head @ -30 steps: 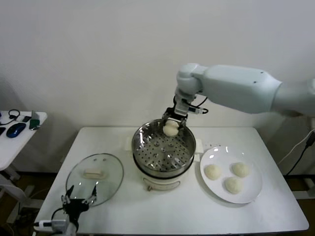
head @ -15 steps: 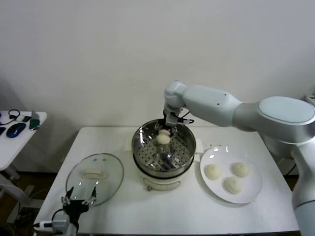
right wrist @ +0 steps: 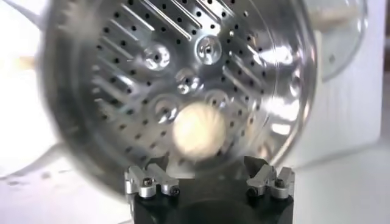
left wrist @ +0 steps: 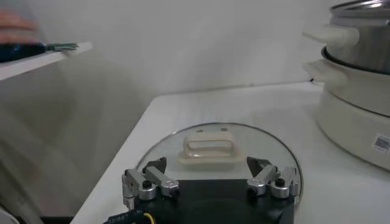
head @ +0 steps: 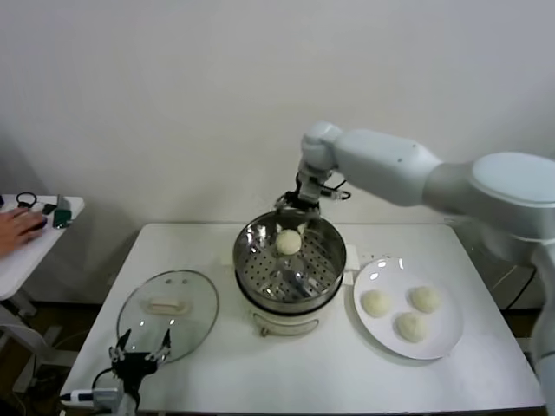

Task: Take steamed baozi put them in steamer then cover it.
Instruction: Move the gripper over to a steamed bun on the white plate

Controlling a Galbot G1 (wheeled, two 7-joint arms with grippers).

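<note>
Resting on the steamer's [head: 290, 276] perforated tray mid-bench, one smooth off-white baozi [head: 288, 242] lies free; right gripper [head: 297, 208] hovers above, fingers spread; left gripper [head: 138, 358] spread at the near-left corner

White table [head: 217, 347], round white plate [head: 438, 338], side table [head: 26, 256] with a person's hand [head: 16, 227]

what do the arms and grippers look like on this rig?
Right arm: smooth glossy white shells, rounded joints, thin black cable at the wrist. Both the right gripper and the left gripper have a black body and grey metal jaws with dark screws. A yellow wire runs under the left one.
</note>
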